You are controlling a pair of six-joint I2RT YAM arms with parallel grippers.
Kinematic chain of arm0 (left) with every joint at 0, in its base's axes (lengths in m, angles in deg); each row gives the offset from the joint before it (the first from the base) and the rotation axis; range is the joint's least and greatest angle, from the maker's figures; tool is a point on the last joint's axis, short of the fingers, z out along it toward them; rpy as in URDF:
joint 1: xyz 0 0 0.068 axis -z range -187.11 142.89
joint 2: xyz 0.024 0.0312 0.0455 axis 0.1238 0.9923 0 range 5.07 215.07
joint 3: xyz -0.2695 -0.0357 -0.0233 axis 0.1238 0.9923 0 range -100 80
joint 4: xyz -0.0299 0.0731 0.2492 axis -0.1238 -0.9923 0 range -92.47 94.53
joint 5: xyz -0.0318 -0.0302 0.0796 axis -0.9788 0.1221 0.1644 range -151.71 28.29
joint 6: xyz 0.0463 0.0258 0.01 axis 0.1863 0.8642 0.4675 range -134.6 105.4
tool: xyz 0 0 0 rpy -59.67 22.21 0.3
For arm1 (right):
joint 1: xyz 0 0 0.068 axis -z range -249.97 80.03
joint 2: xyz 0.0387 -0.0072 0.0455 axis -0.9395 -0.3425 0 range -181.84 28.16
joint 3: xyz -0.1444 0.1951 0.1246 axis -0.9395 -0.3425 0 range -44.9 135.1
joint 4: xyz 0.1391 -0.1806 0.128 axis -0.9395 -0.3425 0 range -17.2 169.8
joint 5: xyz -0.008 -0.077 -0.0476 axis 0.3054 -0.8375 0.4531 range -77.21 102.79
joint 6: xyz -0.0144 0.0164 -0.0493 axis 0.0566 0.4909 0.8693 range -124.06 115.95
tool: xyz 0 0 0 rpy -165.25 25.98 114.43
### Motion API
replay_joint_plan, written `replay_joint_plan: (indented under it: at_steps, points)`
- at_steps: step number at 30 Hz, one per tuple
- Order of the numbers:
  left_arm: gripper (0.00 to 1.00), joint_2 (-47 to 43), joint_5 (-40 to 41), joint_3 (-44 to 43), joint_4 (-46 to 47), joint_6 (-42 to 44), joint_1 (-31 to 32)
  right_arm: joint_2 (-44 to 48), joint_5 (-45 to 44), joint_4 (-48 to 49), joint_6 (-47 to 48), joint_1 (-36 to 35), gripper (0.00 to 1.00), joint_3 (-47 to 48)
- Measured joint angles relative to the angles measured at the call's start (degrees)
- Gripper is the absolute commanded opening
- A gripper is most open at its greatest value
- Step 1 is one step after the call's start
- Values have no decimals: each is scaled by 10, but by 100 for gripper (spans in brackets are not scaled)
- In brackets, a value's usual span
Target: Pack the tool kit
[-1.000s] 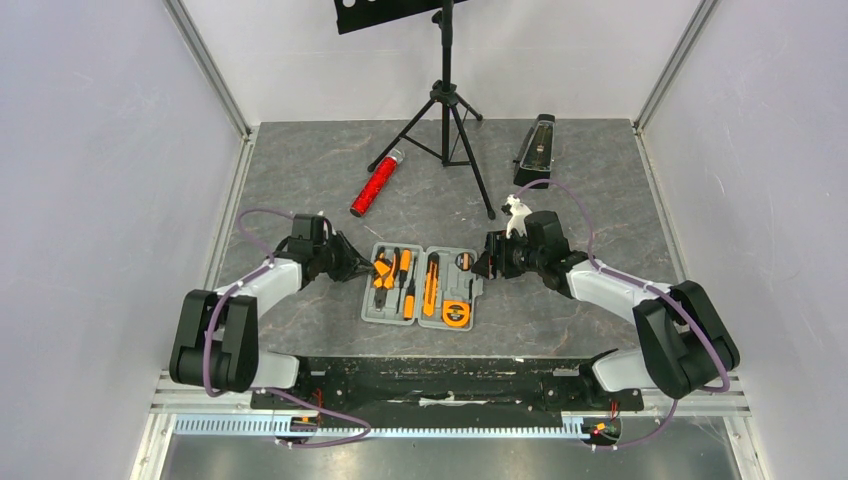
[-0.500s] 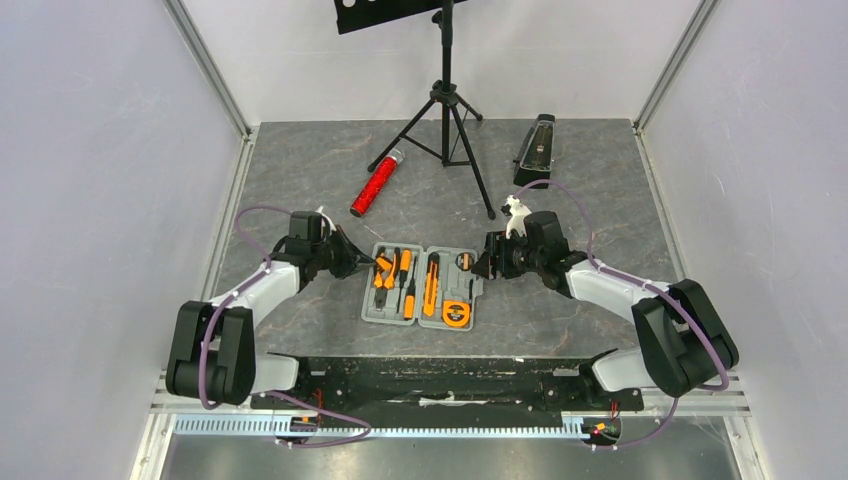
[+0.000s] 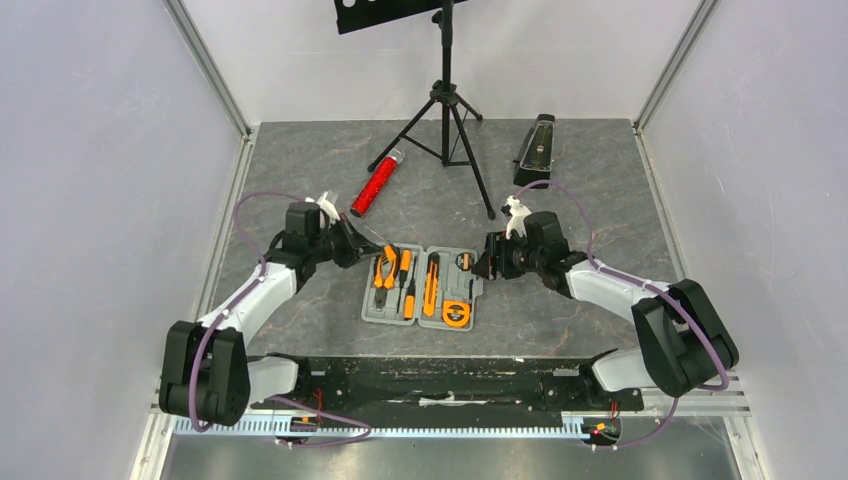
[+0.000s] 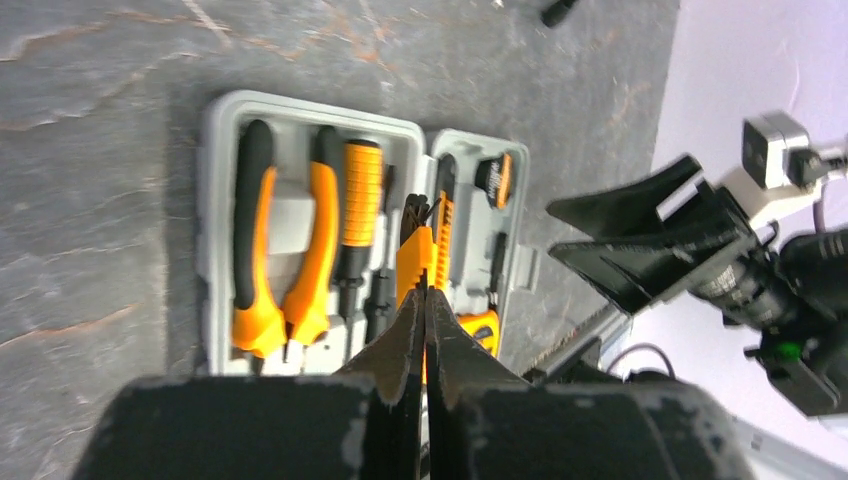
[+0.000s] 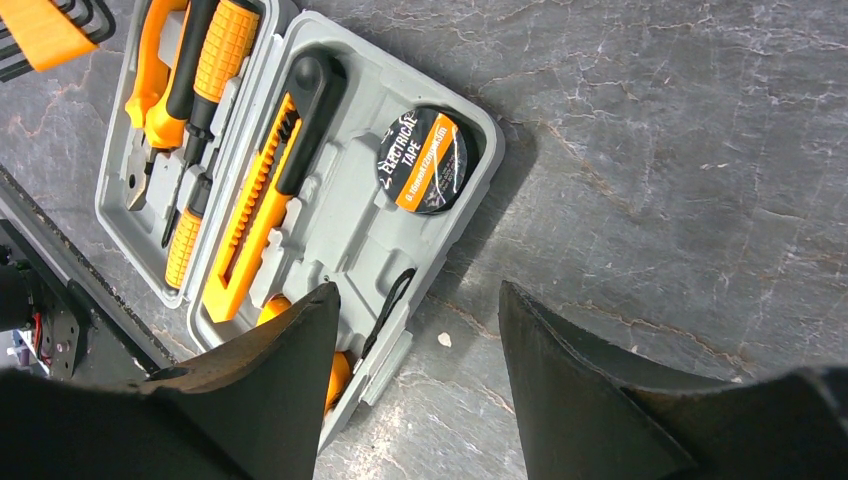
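Note:
The grey tool kit case lies open on the table between my arms. Pliers, screwdrivers, an orange knife and a roll of electrical tape sit in its recesses. My left gripper hovers over the case's far left corner. Its jaws are pressed together on a small orange holder of black hex keys. The same holder shows in the right wrist view. My right gripper stands open and empty at the case's right edge.
A red glittery cylinder lies behind the case to the left. A black metronome stands at the back right. A tripod music stand stands at the back middle, its legs reaching toward the case.
My left gripper closed at the case's left edge, then drew back and away from it, jaws now shut on the hex key holder. The right arm has not moved.

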Motion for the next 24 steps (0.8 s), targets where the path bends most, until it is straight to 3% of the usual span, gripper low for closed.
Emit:
replay_joint_plan:
  at_steps: [6,14,24]
  points:
    - [2,10,-31,-36,1,26,53,0,-1,0,1,0,62,0]
    - [2,103,-58,-98,43,42,165,16,-3,-3,6,0,62,0]
    - [2,229,-60,-116,129,-12,246,47,-31,-19,22,0,62,-1]
